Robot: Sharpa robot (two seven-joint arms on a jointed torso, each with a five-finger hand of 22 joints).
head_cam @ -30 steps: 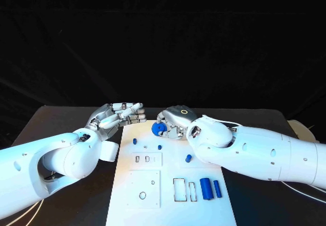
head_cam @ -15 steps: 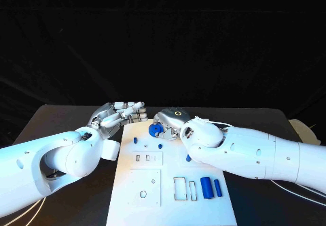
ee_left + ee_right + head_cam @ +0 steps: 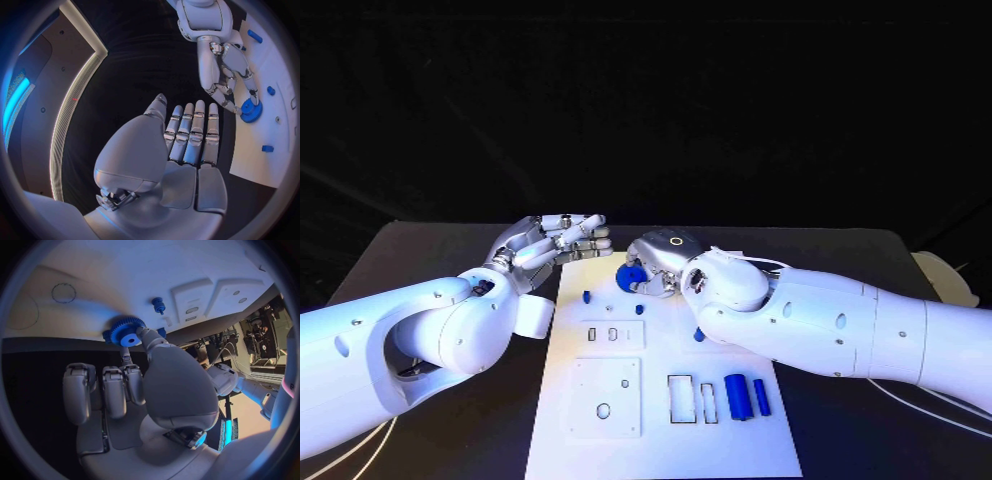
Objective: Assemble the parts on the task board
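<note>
One blue gear (image 3: 630,277) in right hand (image 3: 664,262) fingertips, over board's (image 3: 661,430) far end.

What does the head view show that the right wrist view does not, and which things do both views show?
Head view alone: the left hand, held open at the task board's far left corner, and two blue cylinders lying near the front. Right wrist view alone: the teeth of the blue gear and the right hand's palm side. Shared: the right hand holding the gear at the board's far end.
</note>
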